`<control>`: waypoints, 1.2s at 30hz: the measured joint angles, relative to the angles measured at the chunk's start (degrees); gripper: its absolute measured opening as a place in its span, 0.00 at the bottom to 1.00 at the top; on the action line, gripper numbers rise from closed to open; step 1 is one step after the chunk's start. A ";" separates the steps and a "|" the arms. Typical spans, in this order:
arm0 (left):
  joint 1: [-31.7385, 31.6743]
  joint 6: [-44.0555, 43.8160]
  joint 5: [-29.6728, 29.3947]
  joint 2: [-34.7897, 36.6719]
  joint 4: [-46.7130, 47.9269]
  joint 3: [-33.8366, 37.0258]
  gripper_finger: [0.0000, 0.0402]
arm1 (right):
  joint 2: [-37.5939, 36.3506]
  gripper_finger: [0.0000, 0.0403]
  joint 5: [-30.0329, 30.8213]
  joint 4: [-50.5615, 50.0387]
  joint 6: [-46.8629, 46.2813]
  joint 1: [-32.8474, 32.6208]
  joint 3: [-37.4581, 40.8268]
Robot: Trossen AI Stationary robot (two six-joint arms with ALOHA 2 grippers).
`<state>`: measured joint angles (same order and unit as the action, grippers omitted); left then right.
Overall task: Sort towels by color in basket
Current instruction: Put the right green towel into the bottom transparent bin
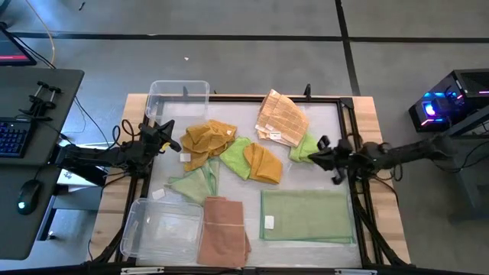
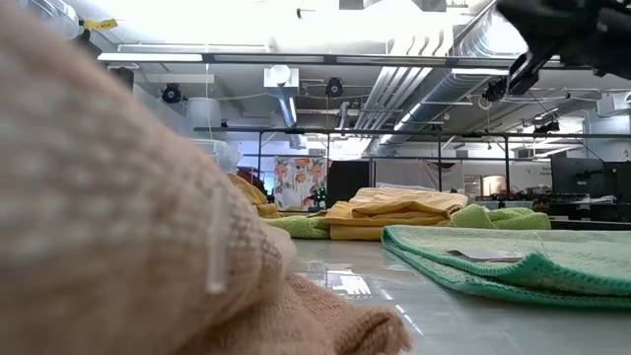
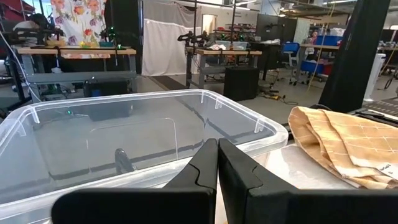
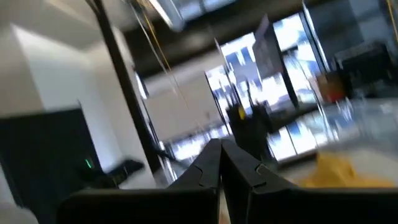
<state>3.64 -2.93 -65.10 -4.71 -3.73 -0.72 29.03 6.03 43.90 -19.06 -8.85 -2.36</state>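
Several towels lie on the table. There are two mustard ones [image 1: 208, 140] [image 1: 264, 163], a peach check one [image 1: 280, 118] and a salmon pink one [image 1: 224, 231]. Light green ones [image 1: 236, 157] [image 1: 194, 184] [image 1: 303, 147] lie among them, and a large light green towel [image 1: 307, 216] is spread flat near the front. My left gripper [image 1: 177, 143] is shut and level at the table's left, beside the mustard pile, holding nothing. My right gripper [image 1: 316, 155] is shut at the table's right, raised above the table [image 2: 537, 54], also holding nothing.
One clear plastic basket [image 1: 177, 97] stands at the far left corner, right ahead of my left gripper [image 3: 217, 167]. A second clear basket [image 1: 157, 228] stands at the near left. In the low view the salmon towel [image 2: 108, 207] blocks the left half. A black frame [image 1: 348, 145] borders the table.
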 joint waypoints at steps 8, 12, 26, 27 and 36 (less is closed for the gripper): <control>0.00 0.03 0.01 0.00 0.01 0.01 0.00 | 16.73 0.00 6.90 -1.10 -1.19 -0.09 -5.68; 0.00 0.03 0.02 0.00 0.02 -0.01 0.00 | 21.15 0.00 -2.62 -11.04 1.46 -0.65 -13.15; 0.00 0.08 0.02 0.00 0.02 -0.01 0.00 | 48.30 0.02 -0.97 -66.42 -5.72 -10.13 -47.70; 0.00 0.04 0.02 0.00 0.00 -0.01 0.00 | 50.23 0.03 -1.23 -68.17 -7.63 -10.45 -48.66; 0.00 0.01 0.57 0.00 0.00 -0.01 0.00 | 63.98 0.38 -5.77 -69.10 -5.65 -13.55 -49.73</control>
<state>3.64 -2.92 -64.53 -4.71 -3.72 -0.73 93.00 0.26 -25.21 -24.71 -22.39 -52.10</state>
